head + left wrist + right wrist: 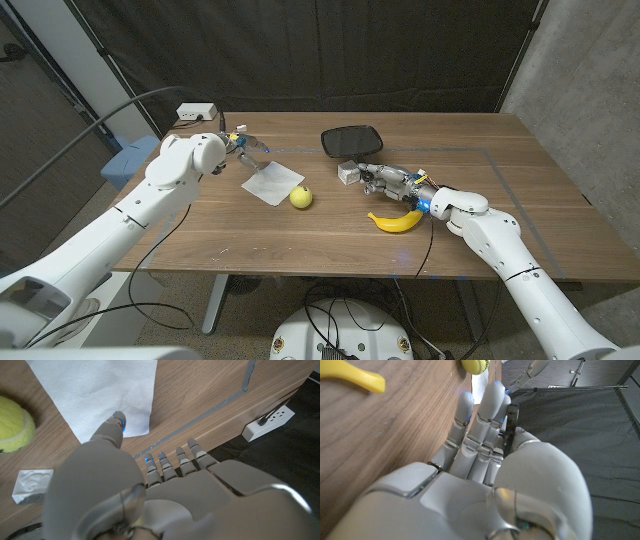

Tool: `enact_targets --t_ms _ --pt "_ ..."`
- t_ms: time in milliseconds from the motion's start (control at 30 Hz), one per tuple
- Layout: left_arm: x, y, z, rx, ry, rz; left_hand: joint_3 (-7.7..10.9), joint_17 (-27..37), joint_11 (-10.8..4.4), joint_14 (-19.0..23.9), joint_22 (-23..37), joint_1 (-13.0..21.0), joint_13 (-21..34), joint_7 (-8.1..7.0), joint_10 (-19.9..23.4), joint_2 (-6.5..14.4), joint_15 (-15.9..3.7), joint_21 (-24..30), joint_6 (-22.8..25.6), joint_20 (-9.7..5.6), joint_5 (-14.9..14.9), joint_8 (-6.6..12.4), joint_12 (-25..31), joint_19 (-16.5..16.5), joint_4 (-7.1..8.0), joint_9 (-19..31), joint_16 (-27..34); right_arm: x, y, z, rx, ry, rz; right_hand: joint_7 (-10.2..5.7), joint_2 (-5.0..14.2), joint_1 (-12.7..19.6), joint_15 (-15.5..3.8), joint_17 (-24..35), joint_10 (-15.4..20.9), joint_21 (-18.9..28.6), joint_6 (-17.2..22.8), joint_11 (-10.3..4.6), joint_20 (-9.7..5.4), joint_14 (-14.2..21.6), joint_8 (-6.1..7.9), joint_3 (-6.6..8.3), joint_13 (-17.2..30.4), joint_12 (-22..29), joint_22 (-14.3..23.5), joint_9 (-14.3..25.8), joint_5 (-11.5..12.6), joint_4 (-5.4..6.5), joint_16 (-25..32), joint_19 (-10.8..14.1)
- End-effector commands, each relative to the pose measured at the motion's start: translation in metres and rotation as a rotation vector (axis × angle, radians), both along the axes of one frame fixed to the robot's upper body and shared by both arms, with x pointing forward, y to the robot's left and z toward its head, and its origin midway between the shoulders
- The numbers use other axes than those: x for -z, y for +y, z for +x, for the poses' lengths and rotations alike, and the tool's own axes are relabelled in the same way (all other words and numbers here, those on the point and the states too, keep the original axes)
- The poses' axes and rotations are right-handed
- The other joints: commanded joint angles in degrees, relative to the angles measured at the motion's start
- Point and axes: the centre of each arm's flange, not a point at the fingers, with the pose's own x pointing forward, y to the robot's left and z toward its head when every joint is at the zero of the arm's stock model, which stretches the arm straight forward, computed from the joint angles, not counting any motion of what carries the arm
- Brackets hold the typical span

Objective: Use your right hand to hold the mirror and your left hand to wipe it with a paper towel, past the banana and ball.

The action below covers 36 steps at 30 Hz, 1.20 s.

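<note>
Beyond right hand point(385, 180), mirror point(352, 141)

Wooden table point(486, 185), grey tape line running near its far and right edges. Black mirror point(351, 141) held up off the table in right hand. On the table: small white block point(347, 173) near the middle, white paper towel point(272, 181) left of centre, yellow-green ball point(301, 197) just off the towel's near right side, banana point(394, 221) right of the ball toward the near edge. White power strip point(196, 112) sits at the far left corner.
</note>
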Motion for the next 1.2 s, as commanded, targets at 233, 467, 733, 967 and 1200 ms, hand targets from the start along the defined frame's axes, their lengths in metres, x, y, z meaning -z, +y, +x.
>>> enact_targets --t_ms 233,467,733,967,1200 --pt "0.013 -0.024 0.015 -0.004 0.060 0.120 -1.58 0.2 0.55 -0.4 0.0 -0.6 0.2 -0.20 -2.3 -1.1 -2.23 -0.3 -1.5 -0.17 0.8 -0.27 -0.1 -0.8 0.60 0.4 0.3 -0.003 0.002 0.003 0.002 0.001 -0.006 -0.18 3.97 5.0 -0.64 0.2 3.0 1.5 3.1 -1.22 -7.48 -0.8 -0.43 -0.51 0.2 0.1 0.1 0.4 0.3 0.15 -0.3 -0.6" --pt "0.022 -0.033 0.022 0.013 0.076 0.145 -2.23 0.4 0.86 -0.6 0.1 -1.1 0.4 -0.22 -3.1 -0.9 -1.84 0.0 -2.0 0.05 1.0 -0.15 0.0 -0.2 1.23 0.6 0.5 -0.002 0.001 0.004 0.006 0.007 -0.001 -0.15 4.00 5.2 -0.64 0.2 3.1 2.3 3.2 -1.25 -7.47 -0.7 -0.77 -0.66 0.0 0.0 0.0 0.4 0.3 0.22 -0.4 -0.9" --pt "0.028 -0.036 0.027 0.005 0.055 0.166 -2.73 0.3 1.60 0.5 0.1 -1.0 0.6 -0.24 -3.3 -1.0 -0.71 0.8 -2.1 -0.22 1.2 0.11 0.4 1.4 1.35 0.8 1.0 -0.002 0.001 0.005 0.002 0.009 -0.001 -0.23 4.04 5.4 -0.63 0.3 3.1 3.5 3.4 -1.28 -7.47 -0.7 -1.18 -0.84 0.1 -0.1 -0.1 0.6 0.3 0.30 -0.6 -1.4" --pt "0.038 -0.039 0.032 0.036 0.069 0.164 -2.99 0.1 1.24 1.8 0.1 -0.6 0.8 -0.22 -2.1 -0.9 -1.36 1.4 -1.2 -0.55 1.4 0.70 1.2 2.8 1.33 1.0 1.4 -0.002 0.001 0.006 0.004 0.010 -0.001 -0.14 4.13 5.6 -0.65 0.4 3.1 4.1 3.5 -1.21 -7.46 -0.7 -1.38 -0.87 0.2 -0.1 -0.3 0.8 0.3 0.41 -0.7 -1.7" --pt "0.043 -0.044 0.035 0.031 0.071 0.193 -3.26 -0.1 0.85 2.8 0.2 -0.2 1.0 -0.22 -1.1 -0.7 -1.79 1.8 -0.2 -0.59 1.4 1.25 1.7 3.5 1.34 1.2 1.6 -0.002 0.001 0.006 0.005 0.013 0.001 -0.08 4.13 5.7 -0.66 0.6 3.1 4.5 3.5 -1.24 -7.42 -0.6 -1.59 -0.88 0.2 -0.2 -0.6 0.9 0.3 0.58 -0.7 -2.0"
